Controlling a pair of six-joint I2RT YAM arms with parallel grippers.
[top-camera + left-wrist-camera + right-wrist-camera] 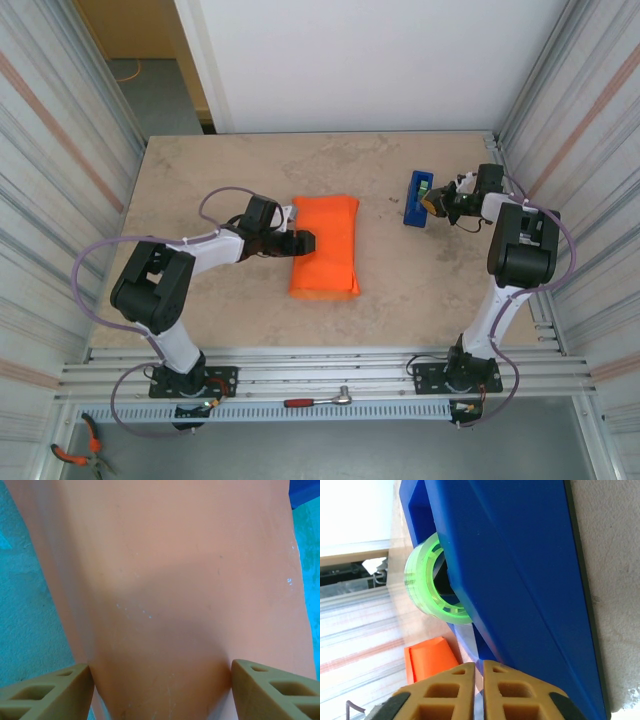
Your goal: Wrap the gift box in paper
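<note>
The paper, a smooth, matte orange sheet, lies folded into a soft-edged oblong bundle at the middle of the mottled beige stone-look surface; the gift box is hidden inside it. The left hand sits at the bundle's 9 o'clock edge, its ribbed tan fingers spread wide and touching the paper. At 2 o'clock from the bundle stands a glossy blue plastic wedge-shaped tape dispenser with a translucent green roll. The right hand is clenched on a thin clear strip from that roll.
</note>
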